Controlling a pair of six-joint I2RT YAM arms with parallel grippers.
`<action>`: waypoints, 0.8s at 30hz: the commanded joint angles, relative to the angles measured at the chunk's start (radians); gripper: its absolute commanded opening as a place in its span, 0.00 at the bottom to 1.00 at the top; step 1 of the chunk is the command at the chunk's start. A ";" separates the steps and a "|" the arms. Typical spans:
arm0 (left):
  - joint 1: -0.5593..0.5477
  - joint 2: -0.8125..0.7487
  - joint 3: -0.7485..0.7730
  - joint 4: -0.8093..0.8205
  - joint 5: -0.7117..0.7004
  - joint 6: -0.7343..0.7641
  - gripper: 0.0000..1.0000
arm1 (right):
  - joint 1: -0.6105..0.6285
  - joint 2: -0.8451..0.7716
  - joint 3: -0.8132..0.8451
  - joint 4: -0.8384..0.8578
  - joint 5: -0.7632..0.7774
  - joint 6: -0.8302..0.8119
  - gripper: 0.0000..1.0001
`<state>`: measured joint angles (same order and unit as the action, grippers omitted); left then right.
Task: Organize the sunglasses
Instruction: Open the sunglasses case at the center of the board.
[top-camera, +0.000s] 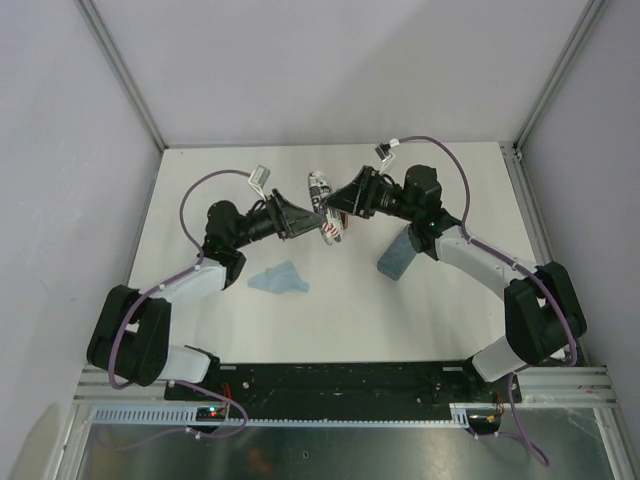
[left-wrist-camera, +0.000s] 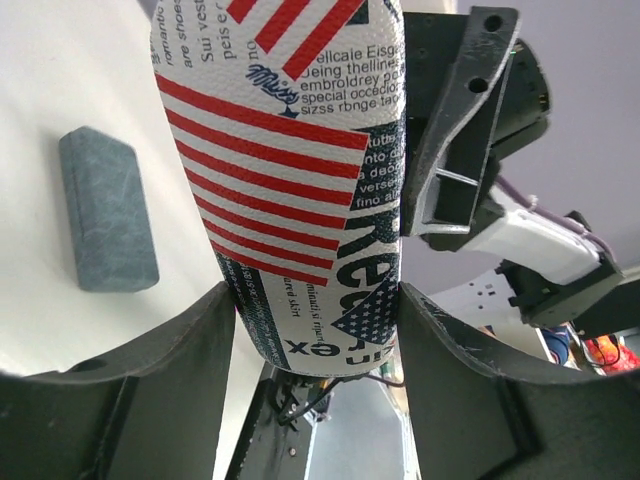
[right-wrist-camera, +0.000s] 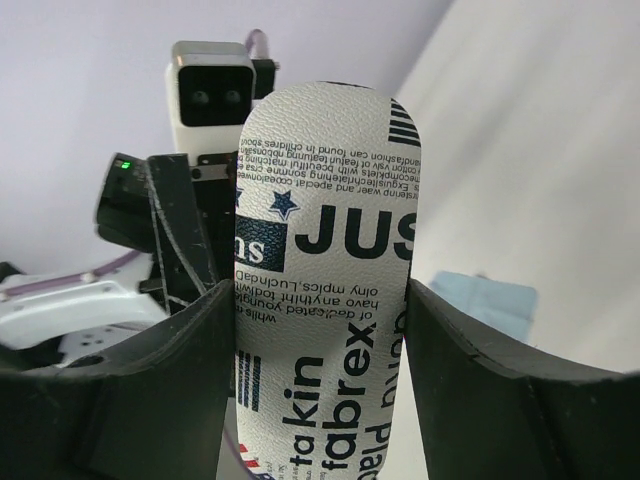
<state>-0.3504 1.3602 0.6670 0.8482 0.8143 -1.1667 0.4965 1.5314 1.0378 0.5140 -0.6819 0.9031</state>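
Note:
An oblong case (top-camera: 323, 203) printed with newspaper text and a stars-and-stripes flag hangs above the middle of the table, held from both sides. My left gripper (top-camera: 312, 217) is shut on one end of it; in the left wrist view the flag-striped case (left-wrist-camera: 300, 180) fills the gap in the left gripper (left-wrist-camera: 315, 330). My right gripper (top-camera: 337, 204) is shut on the other end, where the right wrist view shows the case's lettered face (right-wrist-camera: 325, 280) pressed between the fingers of the right gripper (right-wrist-camera: 320, 330). The sunglasses are out of view.
A grey-blue oblong case (top-camera: 397, 255) lies on the table below the right arm and also shows as a grey block (left-wrist-camera: 107, 210) in the left wrist view. A light blue folded cloth (top-camera: 279, 279) lies left of centre. Metal posts stand at the table's far corners.

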 joint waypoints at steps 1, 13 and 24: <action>-0.006 0.023 -0.009 0.005 -0.017 0.070 0.22 | 0.010 -0.027 -0.007 -0.277 0.191 -0.225 0.23; -0.022 0.107 0.003 -0.405 -0.243 0.328 0.19 | 0.126 0.016 0.019 -0.569 0.598 -0.422 0.28; -0.029 0.170 -0.014 -0.451 -0.308 0.366 0.19 | 0.074 -0.018 0.011 -0.538 0.316 -0.363 0.97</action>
<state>-0.3859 1.5307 0.6491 0.3771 0.5381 -0.8360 0.6209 1.5513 1.0382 -0.0502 -0.1928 0.5217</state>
